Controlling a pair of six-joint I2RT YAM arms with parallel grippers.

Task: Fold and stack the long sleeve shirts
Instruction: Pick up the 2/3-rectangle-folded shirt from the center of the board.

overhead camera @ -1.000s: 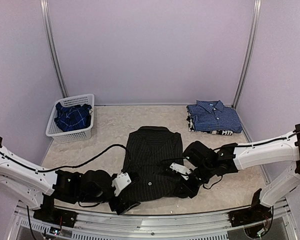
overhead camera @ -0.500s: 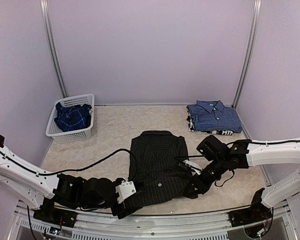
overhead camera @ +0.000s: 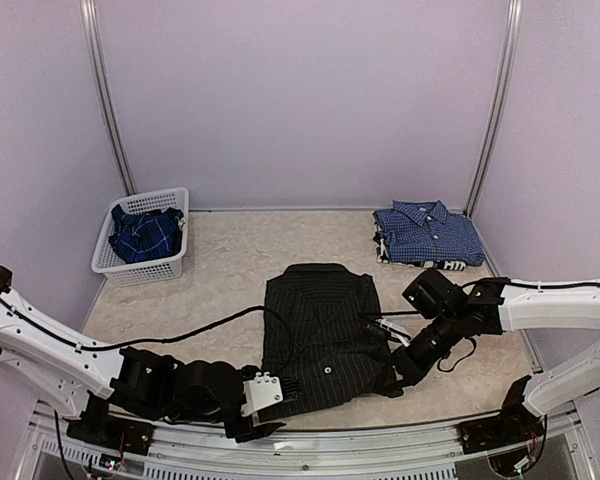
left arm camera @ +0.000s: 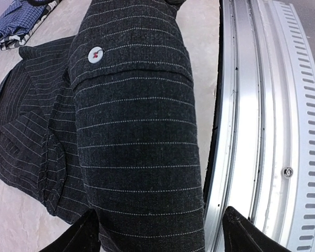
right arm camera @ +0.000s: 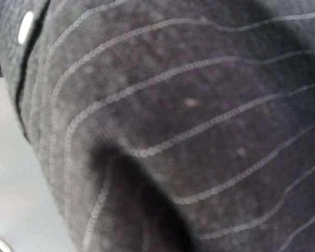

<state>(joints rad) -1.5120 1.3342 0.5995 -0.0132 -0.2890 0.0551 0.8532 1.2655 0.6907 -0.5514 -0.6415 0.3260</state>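
Observation:
A black pinstripe shirt [overhead camera: 320, 330] lies partly folded at the table's middle front. My left gripper [overhead camera: 272, 412] sits at its near-left corner. In the left wrist view a buttoned sleeve of the black shirt [left arm camera: 136, 131] runs between the spread fingers [left arm camera: 84, 236] of the left gripper [left arm camera: 160, 223], which is open. My right gripper [overhead camera: 390, 375] is shut on the shirt's near-right edge. Pinstripe cloth [right arm camera: 189, 115] fills the right wrist view and hides the fingers. A folded blue-and-white checked shirt [overhead camera: 427, 232] lies at the back right. A darker blue plaid shirt [overhead camera: 145, 232] sits in the basket.
A white lattice basket [overhead camera: 165, 268] stands at the back left. The metal rail [left arm camera: 241, 105] runs along the near table edge, right beside the left gripper. The left arm's black cable [overhead camera: 200, 325] loops over the table left of the shirt. A striped folded cloth [overhead camera: 435, 264] shows under the checked shirt.
The black shirt has slid to the right with the right gripper. The left gripper has moved right along the near edge, and its jaws have narrowed a little.

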